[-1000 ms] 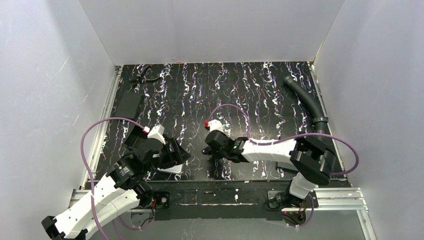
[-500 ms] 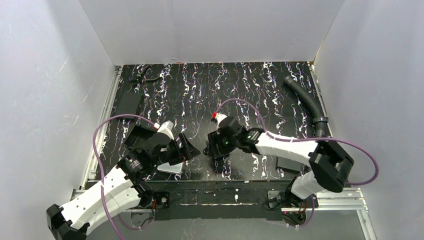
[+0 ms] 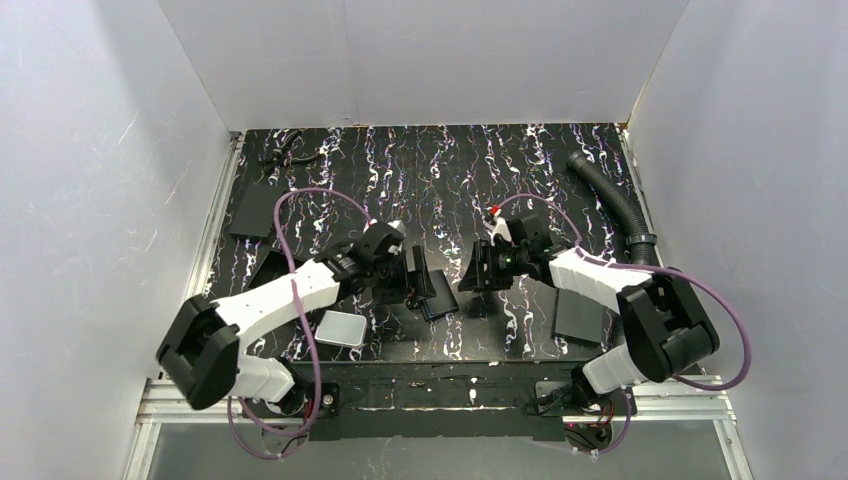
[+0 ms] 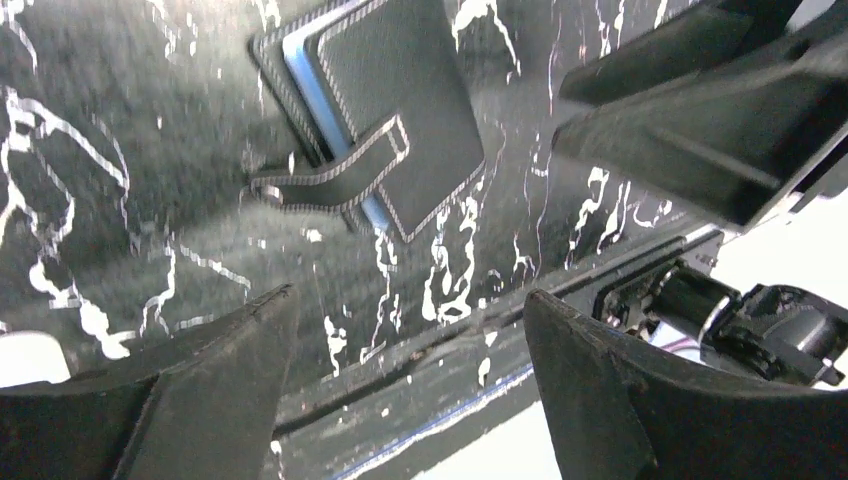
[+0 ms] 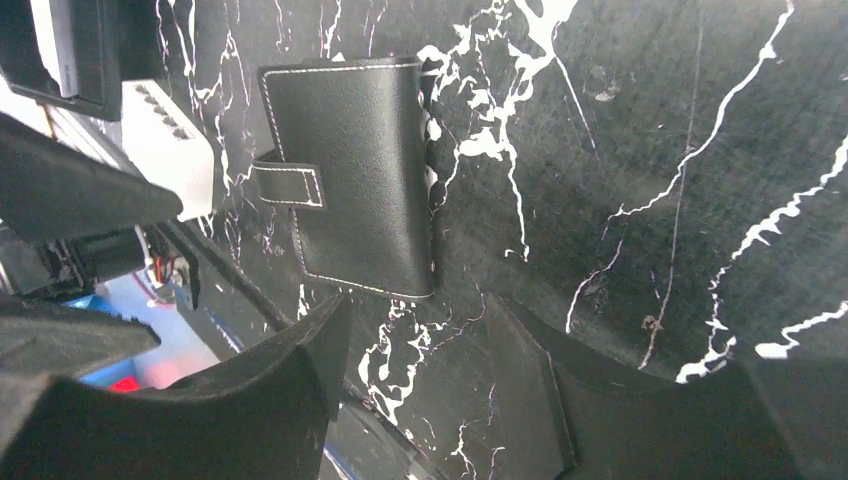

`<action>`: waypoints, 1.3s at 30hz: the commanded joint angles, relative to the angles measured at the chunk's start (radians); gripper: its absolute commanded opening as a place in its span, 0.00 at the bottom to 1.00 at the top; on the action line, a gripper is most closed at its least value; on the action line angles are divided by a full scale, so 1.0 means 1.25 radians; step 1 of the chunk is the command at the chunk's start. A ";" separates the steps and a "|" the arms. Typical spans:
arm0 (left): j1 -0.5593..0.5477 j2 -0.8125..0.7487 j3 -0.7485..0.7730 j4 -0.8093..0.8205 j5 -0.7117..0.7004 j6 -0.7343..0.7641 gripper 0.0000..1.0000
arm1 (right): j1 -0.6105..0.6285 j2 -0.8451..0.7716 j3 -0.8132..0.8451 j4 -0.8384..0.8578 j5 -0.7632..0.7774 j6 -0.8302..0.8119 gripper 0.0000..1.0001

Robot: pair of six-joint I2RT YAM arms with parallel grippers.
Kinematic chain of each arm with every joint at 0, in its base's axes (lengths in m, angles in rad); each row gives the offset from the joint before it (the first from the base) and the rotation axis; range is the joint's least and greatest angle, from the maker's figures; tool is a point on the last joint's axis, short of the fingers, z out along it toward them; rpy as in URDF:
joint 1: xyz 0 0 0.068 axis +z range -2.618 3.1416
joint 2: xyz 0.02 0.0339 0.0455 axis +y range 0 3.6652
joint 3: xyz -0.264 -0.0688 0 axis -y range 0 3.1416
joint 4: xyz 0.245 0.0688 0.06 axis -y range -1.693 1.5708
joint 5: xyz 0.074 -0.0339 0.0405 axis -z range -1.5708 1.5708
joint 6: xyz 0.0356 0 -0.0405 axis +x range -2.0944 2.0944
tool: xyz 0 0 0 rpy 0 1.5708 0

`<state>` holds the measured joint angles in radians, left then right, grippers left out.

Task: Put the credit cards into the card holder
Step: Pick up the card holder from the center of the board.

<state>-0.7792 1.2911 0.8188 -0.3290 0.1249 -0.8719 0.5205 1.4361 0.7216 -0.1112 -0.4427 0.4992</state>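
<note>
The card holder (image 3: pixel 440 302) lies folded shut on the marbled table between my two grippers, its snap tab wrapped round one edge. In the left wrist view the card holder (image 4: pixel 385 110) shows a blue inner edge ahead of my left gripper (image 4: pixel 410 320), which is open and empty. In the right wrist view the card holder (image 5: pixel 355 170) sits just beyond my open, empty right gripper (image 5: pixel 420 335). From above, the left gripper (image 3: pixel 426 284) is just left of it and the right gripper (image 3: pixel 470 276) just right. A pale grey flat piece (image 3: pixel 342 328), possibly a credit card, lies left of the holder.
Flat black plates (image 3: pixel 578 316) lie at the left (image 3: pixel 252 214), under the left arm (image 3: pixel 268 270) and near the right arm. A black corrugated hose (image 3: pixel 615 205) runs along the right edge. A small dark item (image 3: pixel 285 156) sits in the far left corner.
The right gripper opened and drew back to the right. The left arm swung from over the pale piece to the centre, beside the holder.
</note>
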 commanded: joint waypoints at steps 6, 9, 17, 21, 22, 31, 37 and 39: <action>0.040 0.194 0.112 -0.037 -0.005 0.148 0.72 | -0.024 0.085 -0.014 0.139 -0.163 -0.014 0.59; 0.043 0.229 0.112 -0.028 -0.020 0.164 0.61 | -0.024 0.110 -0.008 0.150 -0.172 -0.019 0.59; 0.043 0.282 0.087 -0.007 -0.049 0.185 0.46 | -0.024 0.148 0.006 0.161 -0.193 -0.033 0.58; 0.043 0.292 0.050 0.002 -0.048 0.174 0.33 | -0.021 0.172 -0.002 0.195 -0.202 -0.019 0.58; 0.043 0.294 0.042 0.008 -0.045 0.170 0.29 | -0.020 0.177 -0.003 0.204 -0.203 -0.014 0.58; 0.043 0.295 -0.033 0.070 -0.015 0.141 0.23 | 0.045 0.218 -0.019 0.333 -0.198 0.090 0.54; 0.043 0.266 -0.041 0.075 -0.005 0.143 0.23 | 0.085 0.225 -0.045 0.421 -0.134 0.174 0.38; 0.043 0.226 -0.042 0.068 -0.004 0.151 0.28 | 0.085 0.212 -0.060 0.462 -0.144 0.208 0.30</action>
<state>-0.7155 1.6009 0.8185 -0.1585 0.1436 -0.7071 0.6250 1.7218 0.6811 0.3233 -0.6304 0.6575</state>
